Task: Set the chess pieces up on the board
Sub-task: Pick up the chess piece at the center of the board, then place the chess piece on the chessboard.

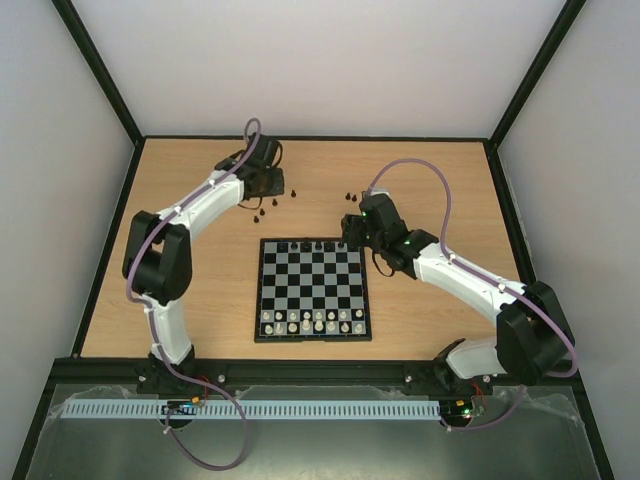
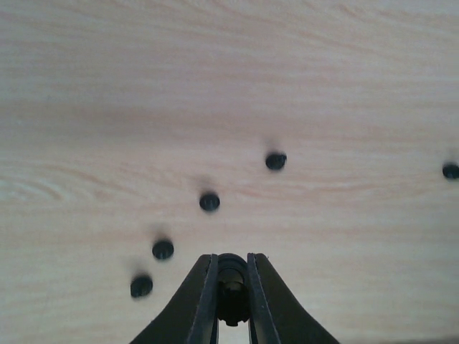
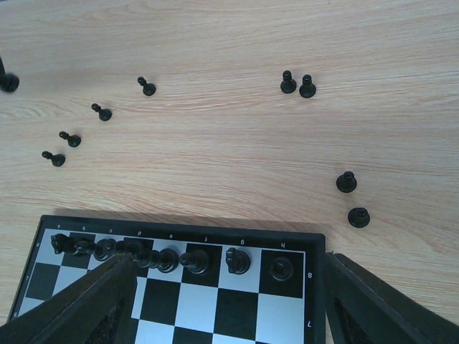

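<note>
Top external view.
- Board [image 1: 313, 262]: lies on the wooden table [image 1: 450, 190], between the two arms.
- White pieces [image 1: 312, 321]: fill the board's two near rows.
- Black chess pieces [image 1: 301, 244]: several stand along the board's far row. Others are loose on the table beyond the board's far edge, in a diagonal string of three and one more off its far left corner, and as a pair off its far right corner.
- Left gripper [image 1: 262, 186]: low over the table beyond the board's far left corner, just beside the string of loose pieces.
- Right gripper [image 1: 352, 232]: above the board's far right corner.

Left wrist view.
- Left gripper [image 2: 232, 266]: jaws drawn narrow, pinching a small dark held piece [image 2: 231, 276] at the fingertips.
- Five loose black pieces on bare wood ahead of the fingers. The board is out of frame.

Right wrist view.
- Right gripper [image 3: 229, 287]: fingers [image 3: 93, 304] spread wide and holding nothing, straddling the board's far edge [image 3: 179, 228].
- A row of black pieces stands on the board's far row, crowded toward its left end.
- Loose black pieces beyond the board: four in a diagonal line, a close pair further out, two near the board's right corner, and one cut off at the left frame edge.
</note>
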Available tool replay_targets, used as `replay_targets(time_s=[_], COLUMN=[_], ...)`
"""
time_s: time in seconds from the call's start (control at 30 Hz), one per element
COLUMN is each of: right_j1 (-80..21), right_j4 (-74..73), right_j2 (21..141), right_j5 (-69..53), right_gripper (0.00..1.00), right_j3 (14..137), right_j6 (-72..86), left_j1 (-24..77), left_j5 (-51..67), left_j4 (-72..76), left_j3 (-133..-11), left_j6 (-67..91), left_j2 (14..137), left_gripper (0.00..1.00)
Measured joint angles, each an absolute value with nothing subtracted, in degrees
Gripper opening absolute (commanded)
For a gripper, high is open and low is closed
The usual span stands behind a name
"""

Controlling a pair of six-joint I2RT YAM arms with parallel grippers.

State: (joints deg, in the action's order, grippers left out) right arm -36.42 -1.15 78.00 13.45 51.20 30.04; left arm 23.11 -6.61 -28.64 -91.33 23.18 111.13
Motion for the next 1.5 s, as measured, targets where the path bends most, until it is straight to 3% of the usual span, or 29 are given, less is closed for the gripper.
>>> replay_targets(time_s=[0.67,1.5], right_j1=[-36.42,-36.42], right_j4=[-0.89,-0.14], right_j2=[77.87,77.89], right_j5=[11.33,11.03], right_gripper=[0.72,0.72], right_j3=[51.11,51.03], right_j6=[30.5,30.5], left_j1=[29.21,31.62], left_j5=[-9.52,-9.5], left_j4=[-22.37,-17.02], left_j3=[-60.88,-56.18], left_j6=[28.58,30.39], left_j2=[91.07,94.59], left_gripper=[0.11,0.11])
